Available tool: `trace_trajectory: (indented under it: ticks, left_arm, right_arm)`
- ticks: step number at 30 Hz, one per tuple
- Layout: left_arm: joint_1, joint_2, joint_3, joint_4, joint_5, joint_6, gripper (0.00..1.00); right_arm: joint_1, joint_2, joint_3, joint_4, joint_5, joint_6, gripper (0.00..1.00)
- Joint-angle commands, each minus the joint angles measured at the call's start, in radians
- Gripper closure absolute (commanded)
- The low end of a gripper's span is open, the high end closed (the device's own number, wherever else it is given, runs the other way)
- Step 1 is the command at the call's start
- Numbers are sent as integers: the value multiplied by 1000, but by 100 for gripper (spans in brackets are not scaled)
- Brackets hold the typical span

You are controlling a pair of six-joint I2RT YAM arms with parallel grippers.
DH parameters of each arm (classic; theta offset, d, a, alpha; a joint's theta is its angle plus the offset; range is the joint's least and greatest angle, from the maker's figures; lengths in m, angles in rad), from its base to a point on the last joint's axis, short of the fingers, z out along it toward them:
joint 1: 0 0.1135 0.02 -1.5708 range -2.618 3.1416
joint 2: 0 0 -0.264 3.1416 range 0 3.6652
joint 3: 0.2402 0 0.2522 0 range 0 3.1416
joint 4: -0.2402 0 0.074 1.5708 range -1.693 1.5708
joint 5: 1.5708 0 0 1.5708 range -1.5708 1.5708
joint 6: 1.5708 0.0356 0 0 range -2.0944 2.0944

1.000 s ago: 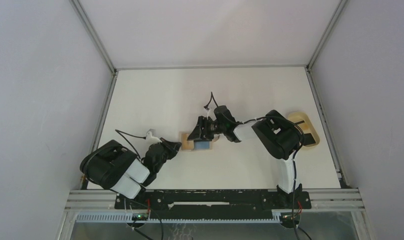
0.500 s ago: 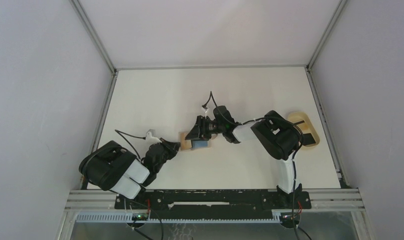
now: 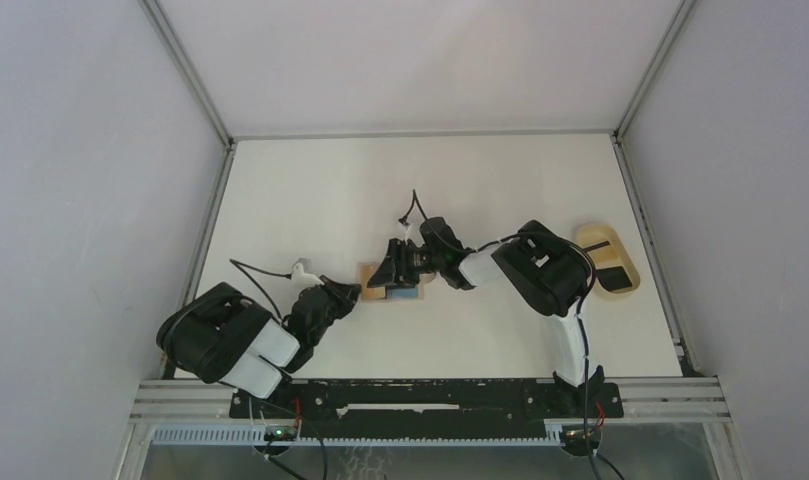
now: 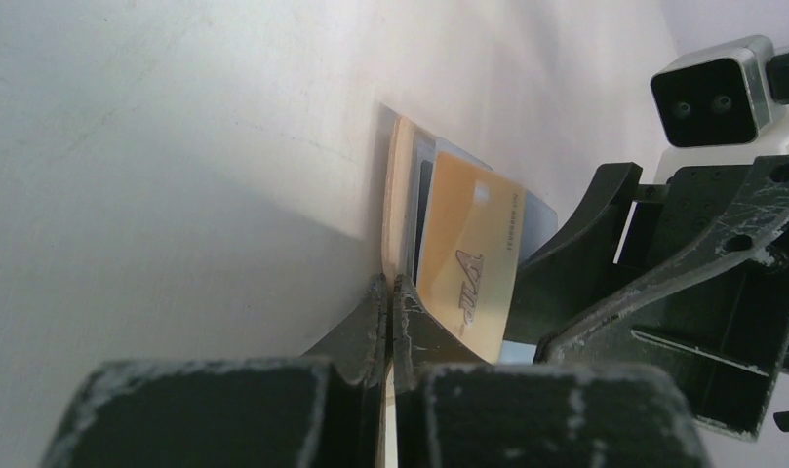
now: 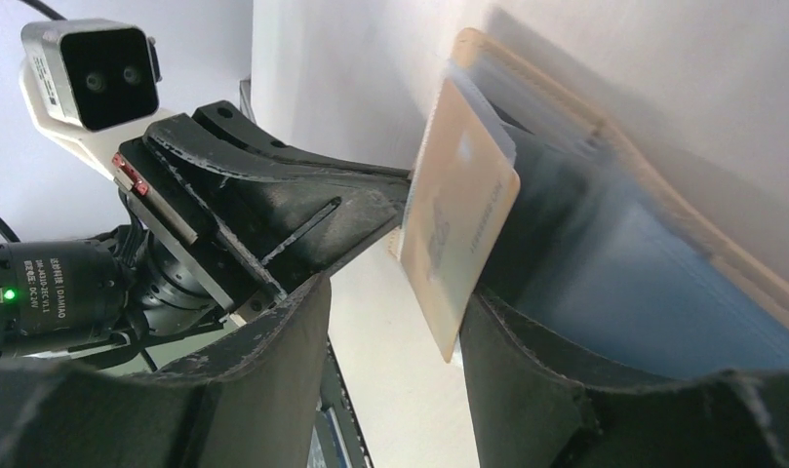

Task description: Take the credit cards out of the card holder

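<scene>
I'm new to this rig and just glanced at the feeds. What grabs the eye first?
Both arms meet mid-table at the card holder: the left gripper pinches its edge, while the right gripper, open, straddles a tan card standing out of it. A light blue card also pokes out; a tan tray sits far right.

Tan card holder (image 3: pixel 372 281) lies mid-table (image 3: pixel 310 200); light blue card (image 3: pixel 406 294) and orange card (image 4: pixel 468 268) protrude from it.

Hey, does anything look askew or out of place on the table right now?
Yes. An orange card sticks out of the holder at a slant, fanned off the blue card, inside the open right gripper.
</scene>
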Motion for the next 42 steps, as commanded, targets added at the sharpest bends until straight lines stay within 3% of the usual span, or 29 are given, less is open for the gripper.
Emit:
trace_trajectory:
  ticks: [1,12,34,42]
  left_arm:
    - [-16,-8,18,-49,32,21,100]
    - [-17,-19,17,-55,25,22,100]
    - [-17,-29,-1,-58,12,17,100]
    - [-18,-20,6,-58,16,16,100]
  right_arm:
    - [49,14,48,35,-43,5,41]
    - [67,10,49,166,-87,79,43]
    - [-29,-101,-112,148,-99,26,50]
    - [-75,-134,-171,133,-98,-4,60]
